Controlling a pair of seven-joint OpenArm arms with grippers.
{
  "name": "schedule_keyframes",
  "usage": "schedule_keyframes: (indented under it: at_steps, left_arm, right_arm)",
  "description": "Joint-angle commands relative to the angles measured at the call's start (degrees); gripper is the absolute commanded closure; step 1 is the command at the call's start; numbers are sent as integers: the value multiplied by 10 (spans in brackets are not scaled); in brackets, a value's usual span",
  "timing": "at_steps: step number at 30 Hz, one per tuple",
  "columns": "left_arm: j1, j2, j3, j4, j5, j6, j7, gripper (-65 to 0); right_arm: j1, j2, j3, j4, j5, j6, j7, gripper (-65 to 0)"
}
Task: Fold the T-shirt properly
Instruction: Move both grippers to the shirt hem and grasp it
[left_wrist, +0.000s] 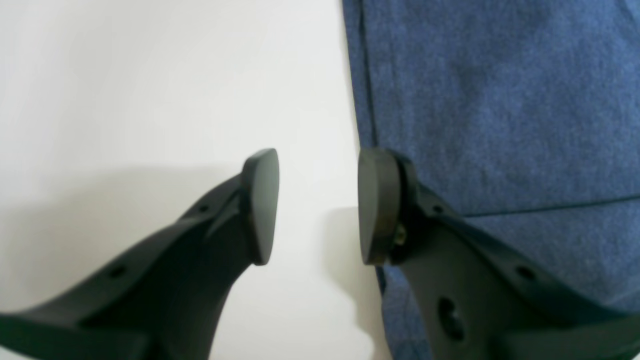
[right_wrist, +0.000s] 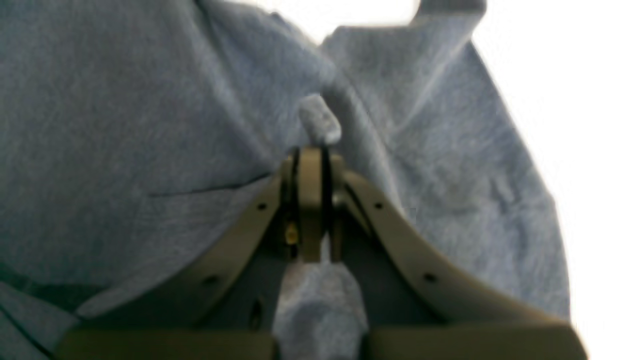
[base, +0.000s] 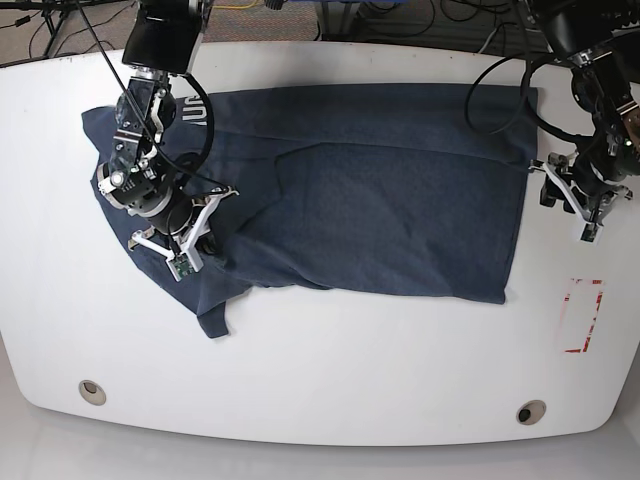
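From my base view, my right end effector (base: 205, 222) sits at the left, clamped on a pinched fold of the navy T-shirt (base: 380, 200) near its sleeve. The shirt lies spread across the white bench (base: 320, 370), lettering by the far left edge. At the right, my left end effector (left_wrist: 317, 207) hangs beside the hem, jaws apart, holding nothing.

The right gripper (right_wrist: 311, 150) points downward over the table's left side in the base view, its jaws pinched together on a fold of the T-shirt (base: 380, 200). The left gripper (left_wrist: 317, 205) hangs at the far right in the base view, jaws parted, holding nothing, beside the cloth's edge.
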Motion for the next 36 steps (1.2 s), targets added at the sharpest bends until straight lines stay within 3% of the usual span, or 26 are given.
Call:
schedule_keyframes:
  at_steps: [1,8,11,15,17,26,32,36]
  left_arm:
    - [-4,-8,-3,9,-5,0,-7,-235]
    - [-4,-8,-3,9,-8,-1,-7,-236]
    - [-4,-7,-3,9,-8,-2,-7,-236]
    - [-3,-6,-3,9,-9,-7,-5,-236]
    - [-3,1,-3,9,-9,-27,-5,-236]
    - [-19,7,-4,8,-8,-27,-8,-236]
    - [-90,7,8,-46,-5,-27,-8,-236]
    - [-139,2,24,-93,-5,-7,-8,-236]
  right_arm:
    - [12,8,1,9,9,-1,15,-46]
    - [13,8,15,10,8,-1,15,-360]
    - [13,8,23,13,9,-1,15,-425]
    - [7,10,25,30,9,-1,14,-426]
    - [-8,17,25,45,9,-1,14,-422]
    - [-25,25,57,74,9,-1,14,-420]
    - [49,28,110,-21,8,-1,16,-422]
    - [101,64,115,-108,8,-1,19,-422]
